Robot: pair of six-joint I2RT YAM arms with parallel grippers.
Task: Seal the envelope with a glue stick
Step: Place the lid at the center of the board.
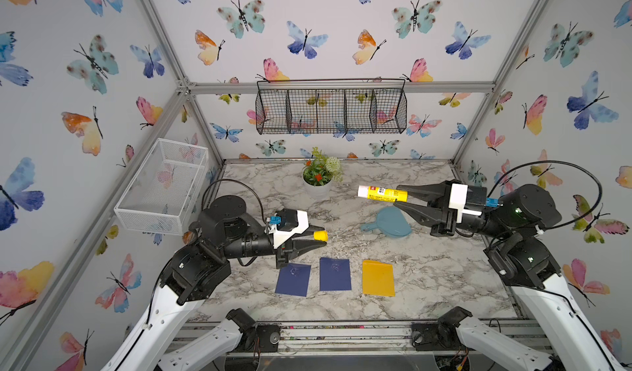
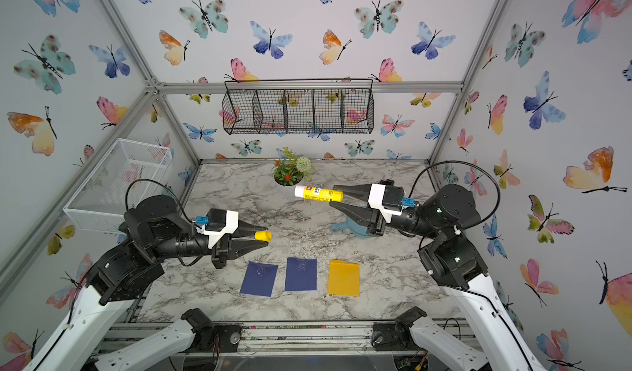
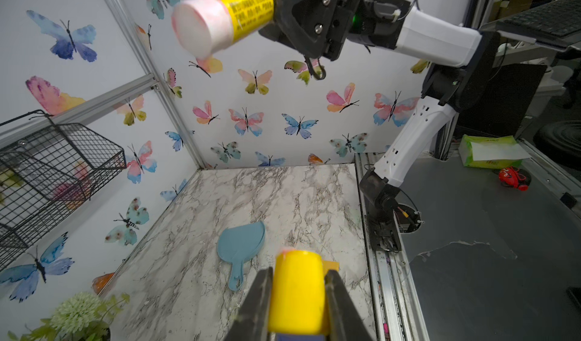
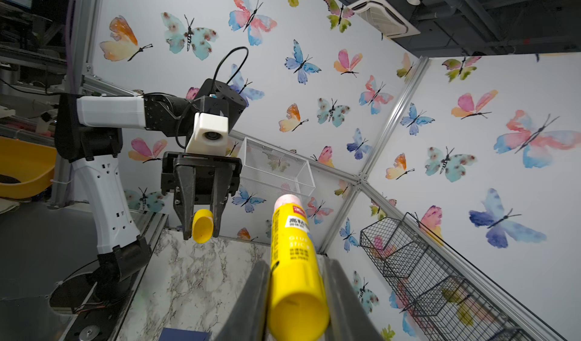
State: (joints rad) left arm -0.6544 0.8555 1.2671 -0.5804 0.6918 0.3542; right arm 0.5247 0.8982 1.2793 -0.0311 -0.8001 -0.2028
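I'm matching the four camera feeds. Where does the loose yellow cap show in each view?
In a top view: the yellow cap is clamped in the left gripper, left of centre.
In a top view: cap likewise left of centre.
Left wrist: cap close up in that arm's own gripper.
Right wrist: cap small, in the gripper facing the camera.
Shared landmark: the glue stick in the right gripper.

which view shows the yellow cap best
The left wrist view: the yellow cap fills the foreground, pinched in the left gripper. The right wrist view shows it smaller; in both top views it is a small yellow stub.
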